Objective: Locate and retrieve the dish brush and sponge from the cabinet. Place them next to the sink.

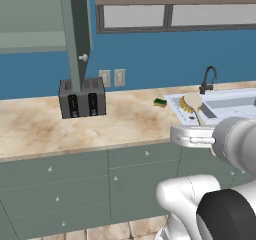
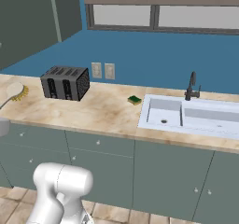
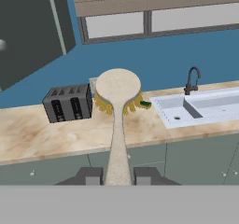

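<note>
My gripper (image 3: 117, 175) is shut on the tan handle of the dish brush (image 3: 117, 85), which stands up between the fingers with its round pale head and yellowish bristles on top. In the left base view the dish brush (image 1: 191, 102) is held in the air in front of the counter, near the sink (image 1: 172, 104), above my gripper (image 1: 199, 130). The yellow and green sponge (image 1: 160, 102) lies on the counter just left of the sink (image 2: 142, 115); the sponge (image 2: 135, 99) is apart from the gripper. The cabinet (image 1: 75, 34) hangs open at upper left.
A black toaster (image 1: 82, 98) stands on the marble counter below the open cabinet door. A dark gooseneck tap (image 2: 192, 85) rises behind the sink. Grey-green drawers (image 2: 98, 157) run under the counter. Bare counter lies between the toaster and the sponge.
</note>
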You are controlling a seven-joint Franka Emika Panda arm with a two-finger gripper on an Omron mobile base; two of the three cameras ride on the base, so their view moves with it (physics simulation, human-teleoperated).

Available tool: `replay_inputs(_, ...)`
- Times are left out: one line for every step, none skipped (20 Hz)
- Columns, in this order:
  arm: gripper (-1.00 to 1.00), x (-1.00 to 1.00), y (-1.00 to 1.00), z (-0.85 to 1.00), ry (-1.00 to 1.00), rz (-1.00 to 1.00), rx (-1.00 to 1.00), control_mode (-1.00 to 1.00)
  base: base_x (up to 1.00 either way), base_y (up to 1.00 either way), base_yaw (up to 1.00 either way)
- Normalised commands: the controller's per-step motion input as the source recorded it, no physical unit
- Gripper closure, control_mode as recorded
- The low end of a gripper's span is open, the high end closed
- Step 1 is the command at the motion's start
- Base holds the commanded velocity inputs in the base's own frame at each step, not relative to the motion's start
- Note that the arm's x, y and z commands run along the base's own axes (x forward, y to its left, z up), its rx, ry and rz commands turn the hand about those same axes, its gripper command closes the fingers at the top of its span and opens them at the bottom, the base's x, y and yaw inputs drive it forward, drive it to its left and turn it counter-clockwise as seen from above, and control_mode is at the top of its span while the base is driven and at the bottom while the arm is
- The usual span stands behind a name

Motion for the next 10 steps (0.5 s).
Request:
replay_inputs(1.0,0.0,0.0,0.0,0.0,0.0,0.0,1.0,0.39,-0.45,0.0)
replay_inputs(1.0,0.0,0.0,0.0,0.0,0.0,0.0,1.0,0.27,-0.43,0.0)
replay_inputs(1.0,0.0,0.0,0.0,0.0,0.0,0.0,1.0,0.24,-0.51,0.0)
replay_inputs(1.0,0.0,0.0,0.0,0.0,0.0,0.0,1.0,0.26,-0.56,0.0)
replay_inputs(1.0,0.0,0.0,0.0,0.0,0.0,0.0,1.0,0.26,-0.65,0.0)
replay_inputs(1.0,0.0,0.0,0.0,0.0,0.0,0.0,1.0,0.23,-0.72,0.0)
replay_inputs(1.0,0.0,0.0,0.0,0.0,0.0,0.0,1.0,0.23,-0.7,0.0)
replay_inputs(1.0,0.0,0.0,0.0,0.0,0.0,0.0,1.0,0.26,-0.64,0.0)
replay_inputs(1.0,0.0,0.0,0.0,0.0,0.0,0.0,1.0,0.34,-0.55,0.0)
replay_inputs(1.0,0.0,0.0,0.0,0.0,0.0,0.0,1.0,0.41,-0.44,0.0)
